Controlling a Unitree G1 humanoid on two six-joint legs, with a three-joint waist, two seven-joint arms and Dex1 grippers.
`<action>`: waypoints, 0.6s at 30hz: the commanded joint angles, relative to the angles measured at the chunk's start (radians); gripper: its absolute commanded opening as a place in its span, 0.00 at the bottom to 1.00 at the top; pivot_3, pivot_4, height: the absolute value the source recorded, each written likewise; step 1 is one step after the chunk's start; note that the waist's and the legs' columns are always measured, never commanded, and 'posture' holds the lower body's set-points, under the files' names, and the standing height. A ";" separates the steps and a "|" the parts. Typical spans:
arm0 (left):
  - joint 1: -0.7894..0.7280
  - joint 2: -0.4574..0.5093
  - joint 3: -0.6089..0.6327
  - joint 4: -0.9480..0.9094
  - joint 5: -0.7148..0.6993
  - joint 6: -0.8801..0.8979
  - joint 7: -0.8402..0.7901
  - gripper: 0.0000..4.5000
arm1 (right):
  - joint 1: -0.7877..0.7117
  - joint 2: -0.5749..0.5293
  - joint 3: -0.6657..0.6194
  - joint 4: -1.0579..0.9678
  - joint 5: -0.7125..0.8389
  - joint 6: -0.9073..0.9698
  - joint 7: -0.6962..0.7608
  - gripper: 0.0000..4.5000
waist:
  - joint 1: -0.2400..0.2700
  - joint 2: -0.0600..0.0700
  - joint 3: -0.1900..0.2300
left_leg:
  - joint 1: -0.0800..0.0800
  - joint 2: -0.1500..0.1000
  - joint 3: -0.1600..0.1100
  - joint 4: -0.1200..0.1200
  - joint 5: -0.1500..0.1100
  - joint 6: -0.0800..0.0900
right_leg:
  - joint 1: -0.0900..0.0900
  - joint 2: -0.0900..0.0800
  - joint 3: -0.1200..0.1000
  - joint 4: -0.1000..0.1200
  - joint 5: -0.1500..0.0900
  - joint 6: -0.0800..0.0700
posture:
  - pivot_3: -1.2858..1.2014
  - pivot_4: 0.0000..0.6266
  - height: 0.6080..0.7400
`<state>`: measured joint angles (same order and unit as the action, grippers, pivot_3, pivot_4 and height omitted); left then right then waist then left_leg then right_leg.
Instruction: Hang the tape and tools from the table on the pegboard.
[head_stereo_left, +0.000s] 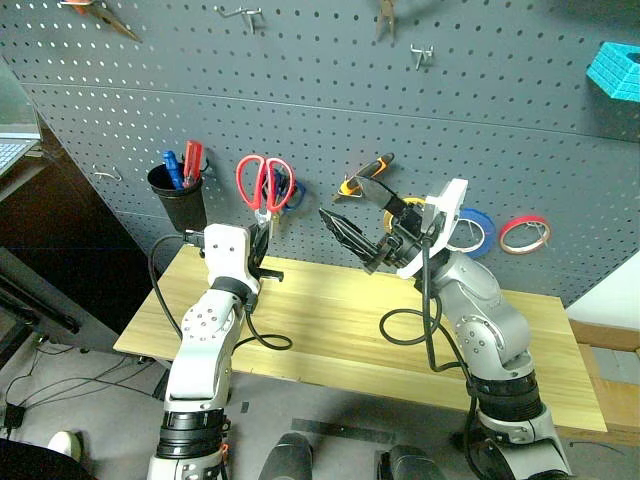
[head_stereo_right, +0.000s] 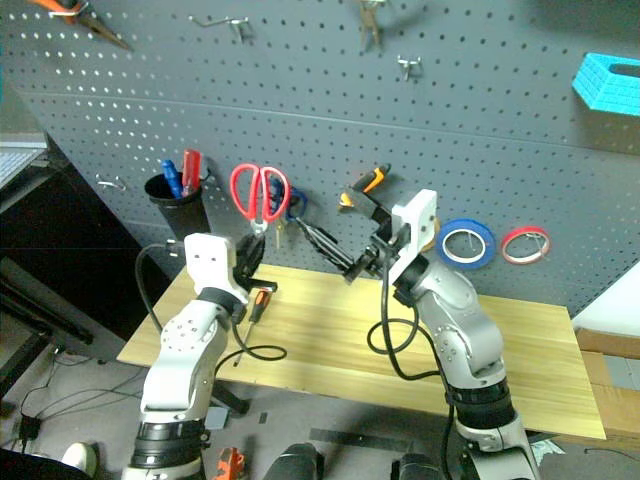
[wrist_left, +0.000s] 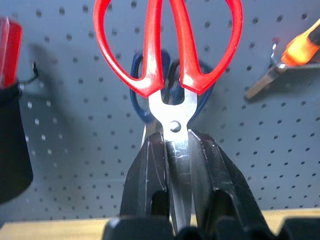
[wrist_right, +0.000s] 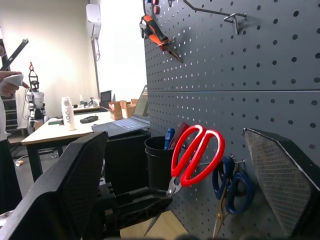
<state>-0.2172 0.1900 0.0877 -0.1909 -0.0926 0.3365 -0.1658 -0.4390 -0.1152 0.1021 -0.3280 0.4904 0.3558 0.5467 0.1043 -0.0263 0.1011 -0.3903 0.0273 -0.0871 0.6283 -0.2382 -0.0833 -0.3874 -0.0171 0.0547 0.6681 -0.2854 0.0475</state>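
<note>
My left gripper (wrist_left: 176, 150) is shut on the silver blades of the red-handled scissors (head_stereo_left: 265, 180) and holds them upright, handles up, close in front of the dark grey pegboard (head_stereo_left: 330, 110). My right gripper (head_stereo_left: 345, 205) stands open above the wooden table (head_stereo_left: 340, 330), aimed at the board with nothing between its fingers. The blue tape (head_stereo_left: 476, 231) hangs on the board to its right. Orange-handled long-nosed pliers (head_stereo_left: 100, 15) hang at the board's upper left.
Blue-handled scissors (wrist_right: 232, 185) hang just behind the red ones. A black cup (head_stereo_left: 178, 195) of pens hangs to the left. An orange-and-black tool (head_stereo_left: 380, 162) and a yellow ring sit behind my right gripper. A red ring (head_stereo_left: 525, 235) and bare hooks (head_stereo_left: 421, 55) are on the board.
</note>
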 joint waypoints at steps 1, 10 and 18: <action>-0.058 -0.003 0.000 0.011 -0.032 0.069 -0.012 0.06 | -0.006 -0.005 -0.007 -0.045 0.000 -0.007 -0.016 1.00 | -0.001 0.000 0.000 | 0.000 0.000 0.000 0.000 0.000 0.000 | 0.000 0.000 0.000 0.001 0.000 0.000 | 0.60 0.05 1.00; -0.145 0.016 0.001 0.083 -0.022 0.070 -0.021 0.44 | -0.004 -0.013 -0.001 -0.047 -0.007 -0.008 -0.033 1.00 | -0.025 0.000 0.000 | 0.008 0.000 0.003 0.002 0.000 0.000 | 0.002 0.001 0.005 0.010 -0.001 -0.001 | 0.59 0.07 1.00; -0.085 0.021 0.001 0.088 -0.018 0.060 -0.028 1.00 | 0.031 -0.049 0.002 -0.063 -0.006 0.008 -0.024 1.00 | -0.038 0.000 0.000 | 0.009 0.000 0.004 0.001 0.000 0.000 | 0.001 0.002 0.008 0.010 -0.001 -0.001 | 0.59 0.11 1.00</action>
<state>-0.3228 0.2049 0.0838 -0.0801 -0.1107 0.4179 -0.1893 -0.4097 -0.1525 0.1029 -0.3465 0.4845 0.3599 0.5173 0.0660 -0.0262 0.1012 -0.3812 0.0275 -0.0822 0.6297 -0.2381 -0.0828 -0.3861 -0.0151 0.0626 0.6783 -0.2862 0.0467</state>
